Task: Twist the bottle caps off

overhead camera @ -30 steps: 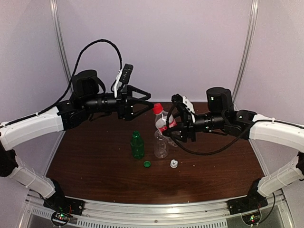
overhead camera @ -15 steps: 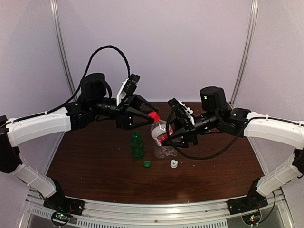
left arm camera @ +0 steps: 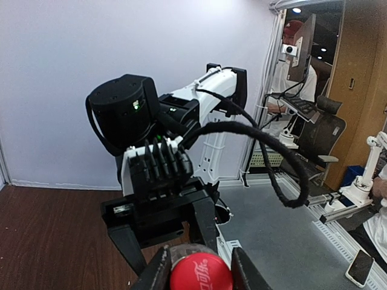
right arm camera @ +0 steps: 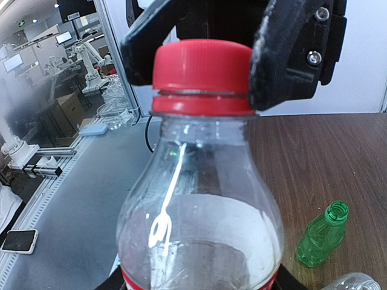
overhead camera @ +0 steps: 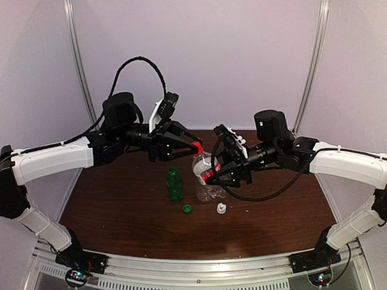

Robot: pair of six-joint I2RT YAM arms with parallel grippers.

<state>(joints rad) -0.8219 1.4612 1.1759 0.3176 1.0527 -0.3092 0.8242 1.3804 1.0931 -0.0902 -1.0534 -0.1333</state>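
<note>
In the air over the table's middle, my right gripper [overhead camera: 216, 173] is shut on the body of the short clear bottle with a red label [overhead camera: 204, 167], tilted toward the left arm. Its red cap [overhead camera: 197, 147] sits on the neck, and my left gripper [overhead camera: 195, 147] is shut on it. In the left wrist view the red cap [left arm camera: 201, 273] is pinched between both fingers [left arm camera: 245, 270]. The right wrist view shows the cap [right arm camera: 202, 75] with those black fingers [right arm camera: 284, 54] on both sides, above the bottle [right arm camera: 202, 211].
A green bottle [overhead camera: 175, 184] stands open on the brown table [overhead camera: 121, 205], its green cap [overhead camera: 187, 209] in front. A clear bottle [overhead camera: 210, 193] stands beside it, with a white cap [overhead camera: 222, 208] near. The green bottle [right arm camera: 320, 235] also shows in the right wrist view.
My left gripper moved right to the red cap and closed on it. The right arm brought the bottle left, tilting it toward the left gripper.
</note>
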